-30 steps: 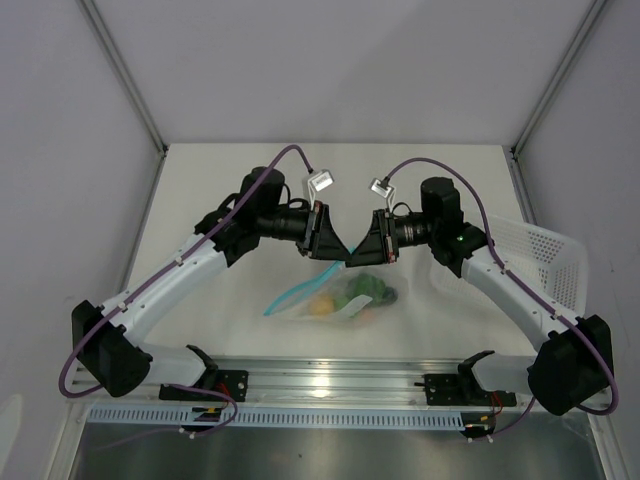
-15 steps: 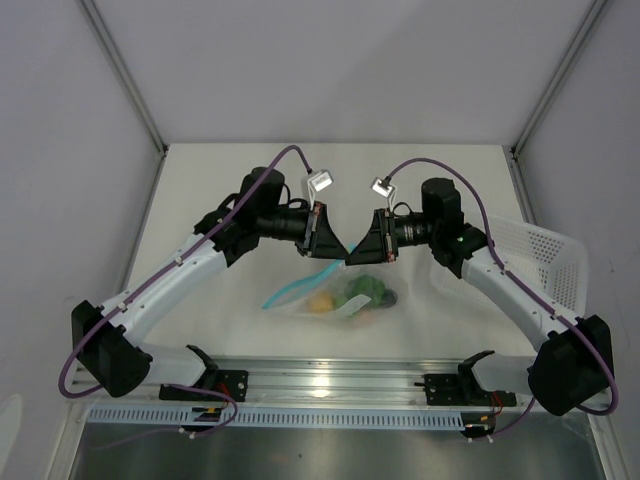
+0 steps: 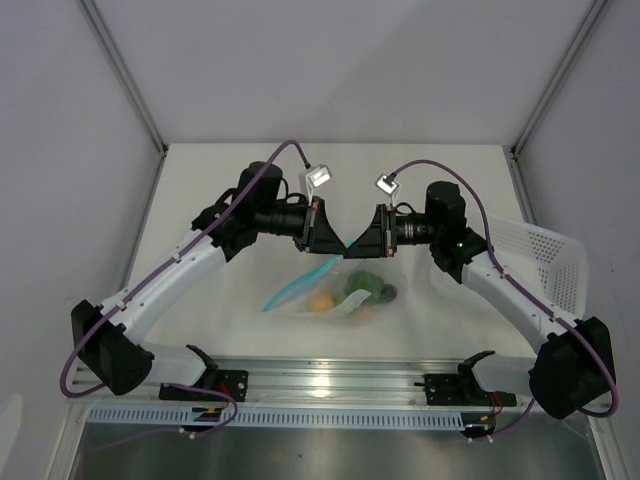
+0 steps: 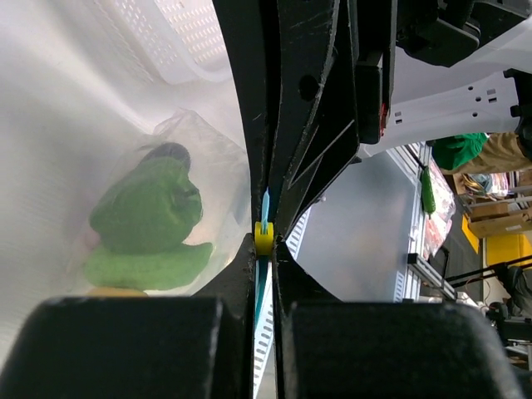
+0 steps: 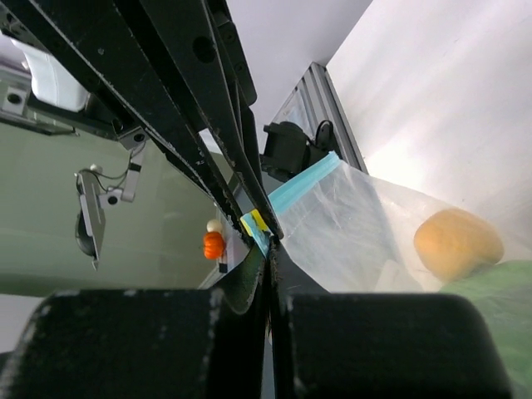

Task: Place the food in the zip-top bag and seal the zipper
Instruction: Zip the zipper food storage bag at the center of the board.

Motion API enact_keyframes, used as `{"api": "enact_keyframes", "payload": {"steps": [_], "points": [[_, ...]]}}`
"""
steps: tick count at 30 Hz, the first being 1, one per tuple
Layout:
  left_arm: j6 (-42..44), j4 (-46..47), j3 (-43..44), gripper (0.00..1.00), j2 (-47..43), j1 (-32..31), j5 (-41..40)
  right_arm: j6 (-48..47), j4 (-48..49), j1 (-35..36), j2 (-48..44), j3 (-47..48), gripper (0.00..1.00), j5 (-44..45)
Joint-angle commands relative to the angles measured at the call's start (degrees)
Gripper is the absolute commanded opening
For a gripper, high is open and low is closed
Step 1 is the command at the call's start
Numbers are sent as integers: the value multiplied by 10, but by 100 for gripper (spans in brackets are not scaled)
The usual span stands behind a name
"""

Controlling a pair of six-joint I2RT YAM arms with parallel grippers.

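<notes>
Zip-top bag [image 3: 298,300] hangs from both sets of jaws, which meet tip to tip above the tabletop [image 3: 200,170] in the top view. The left jaws are clenched on the zipper [image 4: 264,208]. They pinch the light-blue strip flat between them, and a small yellow tab [image 4: 263,238] sits on the strip right at their tips. The right jaws are likewise clamped on the same strip, just beside the left pair. In the right wrist view the strip runs out from them along the bag's mouth edge. From the jaws, the free length of the zipper slants away toward the left arm's side and the near edge, and the clear film sags beneath. The food [image 3: 362,290] lies inside the bag, below the jaws: a green piece [image 4: 150,208] on top of a flat light-green oval [image 4: 145,268], a dark piece [image 4: 169,153] behind them, and a yellow-orange piece [image 5: 457,241]. A white perforated basket [image 3: 545,258] stands well apart, out beyond the right jaws.
</notes>
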Motion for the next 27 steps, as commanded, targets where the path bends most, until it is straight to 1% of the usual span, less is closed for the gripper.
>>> {"api": "enact_keyframes", "payload": {"steps": [1, 6, 10, 16, 21, 27], "points": [[18, -39, 22, 1, 12, -1, 23, 49, 67, -16, -21, 6, 0, 31], [27, -52, 37, 1, 20, -1, 27, 87, 96, -38, -25, -6, 0, 39], [28, -55, 28, 1, 14, -1, 28, 105, 107, -53, -26, -12, 0, 47], [32, -69, -4, 1, -10, 0, 19, 122, 131, -65, -34, -40, 0, 59], [32, -80, -41, 1, -48, 3, 12, 139, 152, -74, -47, -64, 0, 64], [29, -76, -74, 1, -76, 7, 9, 141, 161, -90, -50, -62, 0, 56]]}}
